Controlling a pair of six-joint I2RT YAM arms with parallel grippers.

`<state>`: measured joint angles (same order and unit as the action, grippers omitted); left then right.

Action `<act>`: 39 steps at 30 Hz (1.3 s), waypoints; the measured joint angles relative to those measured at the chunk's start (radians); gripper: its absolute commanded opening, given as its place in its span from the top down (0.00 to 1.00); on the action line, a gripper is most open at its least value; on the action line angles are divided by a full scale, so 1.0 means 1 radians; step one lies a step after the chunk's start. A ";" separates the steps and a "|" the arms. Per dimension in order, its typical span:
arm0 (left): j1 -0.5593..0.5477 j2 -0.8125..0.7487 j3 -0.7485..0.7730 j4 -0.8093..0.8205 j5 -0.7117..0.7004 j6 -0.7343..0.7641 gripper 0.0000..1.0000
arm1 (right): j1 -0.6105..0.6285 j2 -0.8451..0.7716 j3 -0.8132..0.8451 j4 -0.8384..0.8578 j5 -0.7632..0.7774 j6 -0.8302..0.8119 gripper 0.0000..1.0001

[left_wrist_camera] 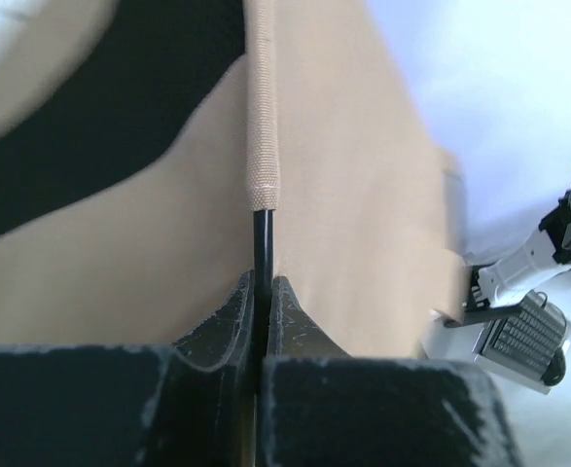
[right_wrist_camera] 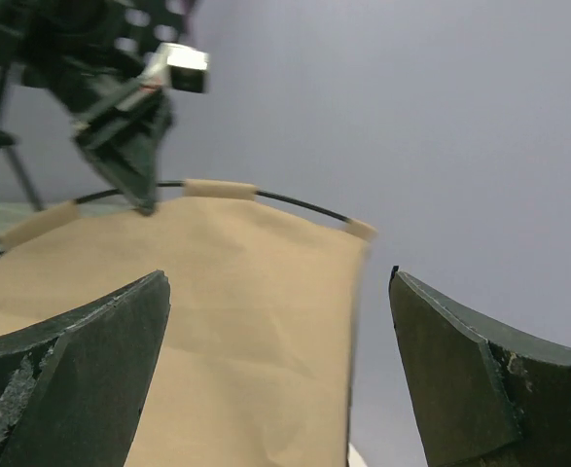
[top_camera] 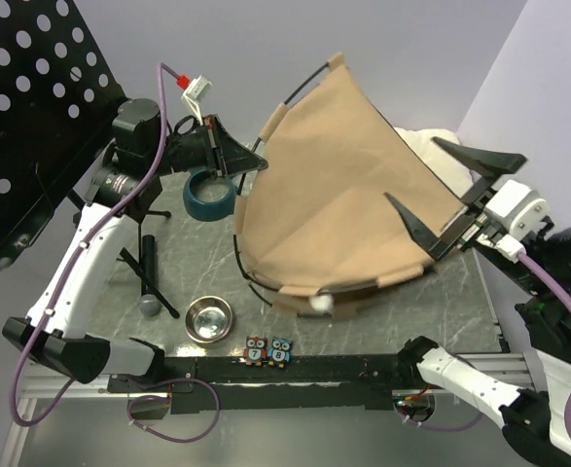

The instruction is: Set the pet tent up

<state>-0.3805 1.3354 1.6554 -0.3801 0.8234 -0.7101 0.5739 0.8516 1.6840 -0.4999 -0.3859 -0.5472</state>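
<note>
Largely hidden behind the tan tent (top_camera: 343, 195): a white cushion (top_camera: 431, 144), only a corner showing at the back right. Tent propped tilted on the table (top_camera: 411, 302), centre to right, with the pom-pom (top_camera: 321, 304) at its near edge. From above, hard to make out what the left gripper (top_camera: 234, 156) has at the tent's left rim. Close up from the left wrist, fingers (left_wrist_camera: 217, 331) pinched together on the thin black pole (left_wrist_camera: 263, 243), just below its fabric sleeve. Right gripper (top_camera: 411, 170) spread wide over the tent's right side, contact with the cloth unclear. From its own wrist, blurred cloth and bare grey wall between the parted fingers.
</note>
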 measured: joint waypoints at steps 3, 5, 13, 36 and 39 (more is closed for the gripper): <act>0.006 0.008 -0.003 0.011 0.002 -0.018 0.99 | 0.000 -0.036 -0.043 0.040 0.110 -0.029 0.00; 0.008 0.004 -0.010 0.027 0.006 -0.008 0.99 | 0.000 -0.035 -0.053 0.052 0.164 -0.045 0.00; 0.014 0.061 0.130 -0.059 -0.015 0.107 0.99 | 0.000 0.019 0.001 -0.252 -0.086 -0.157 0.07; 0.016 0.168 0.195 -0.076 0.079 0.014 0.95 | 0.462 0.069 -0.570 -0.353 0.413 -0.584 0.84; 0.021 0.178 0.200 -0.071 0.097 0.019 0.77 | 0.476 0.056 -0.598 -0.256 0.483 -0.616 1.00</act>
<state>-0.3595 1.5135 1.8557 -0.4507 0.9203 -0.6910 1.0500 0.9081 1.0859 -0.7559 0.0971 -1.1629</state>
